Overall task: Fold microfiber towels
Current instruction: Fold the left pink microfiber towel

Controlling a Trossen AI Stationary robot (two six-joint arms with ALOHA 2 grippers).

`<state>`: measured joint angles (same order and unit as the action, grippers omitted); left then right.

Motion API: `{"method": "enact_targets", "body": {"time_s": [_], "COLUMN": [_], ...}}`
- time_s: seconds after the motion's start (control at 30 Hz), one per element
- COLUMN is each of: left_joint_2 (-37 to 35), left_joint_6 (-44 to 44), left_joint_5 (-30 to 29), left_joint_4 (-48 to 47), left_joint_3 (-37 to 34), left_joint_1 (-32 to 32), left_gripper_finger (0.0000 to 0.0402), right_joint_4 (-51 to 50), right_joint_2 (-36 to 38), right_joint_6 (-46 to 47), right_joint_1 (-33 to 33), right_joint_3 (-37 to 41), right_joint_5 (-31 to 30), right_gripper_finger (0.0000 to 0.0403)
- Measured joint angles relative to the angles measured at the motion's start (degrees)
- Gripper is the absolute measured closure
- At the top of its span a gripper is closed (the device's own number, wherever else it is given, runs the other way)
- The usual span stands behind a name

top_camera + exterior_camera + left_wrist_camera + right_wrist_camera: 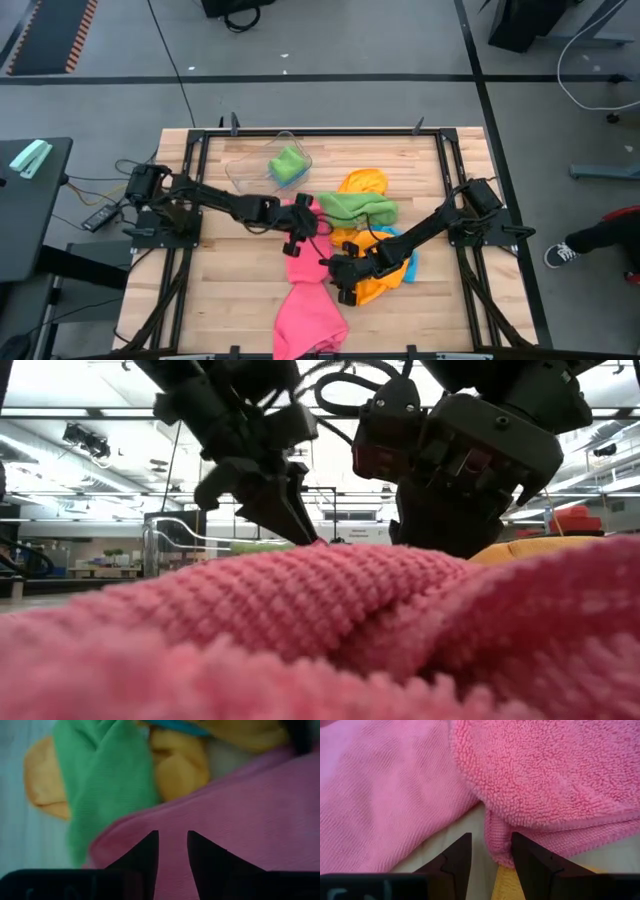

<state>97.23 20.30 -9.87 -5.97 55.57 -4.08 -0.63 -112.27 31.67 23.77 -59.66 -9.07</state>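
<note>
From above, both my arms meet mid-table over the pink towel [306, 300], which runs from my grippers toward the table's [230, 290] near edge. My left gripper [300, 228] sits at its far end, my right gripper [343, 275] at its side. Beyond them lie a green towel [358, 208], an orange towel [362, 183] and a blue towel [408, 268] in a heap; another green cloth [287, 163] rests in a clear tub [245, 172].

At table height, pink pile fills the foreground and hides all of that; this view shows both grippers hanging just above the cloth.

My left wrist camera looks past its fingers [145, 855], set a narrow gap apart over pink fabric, with green and orange beyond; whether they pinch it I cannot tell.

My right wrist camera shows its fingers [457, 857] set apart at a folded pink edge, bare table beside it.
</note>
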Motion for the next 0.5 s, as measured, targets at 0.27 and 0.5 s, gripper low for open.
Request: {"method": "enact_targets", "body": {"time_s": [0.27, 0.5], "left_joint_2": [-0.5, -0.5], "left_joint_6": [2.8, -1.9], "left_joint_5": [-12.6, -11.5], "left_joint_4": [0.1, 0.0], "left_joint_3": [0.0, 0.0], "left_joint_1": [1.6, 2.2], "left_gripper_finger": [0.0276, 0.0241], "right_joint_4": [-0.2, -0.3], "right_joint_2": [0.0, -0.1], "right_joint_6": [0.1, 0.3], "right_joint_1": [0.1, 0.1], "right_joint_3": [0.0, 0.1], "right_joint_5": [-0.9, -1.4], "right_gripper_finger": [0.0256, 0.0256]}}
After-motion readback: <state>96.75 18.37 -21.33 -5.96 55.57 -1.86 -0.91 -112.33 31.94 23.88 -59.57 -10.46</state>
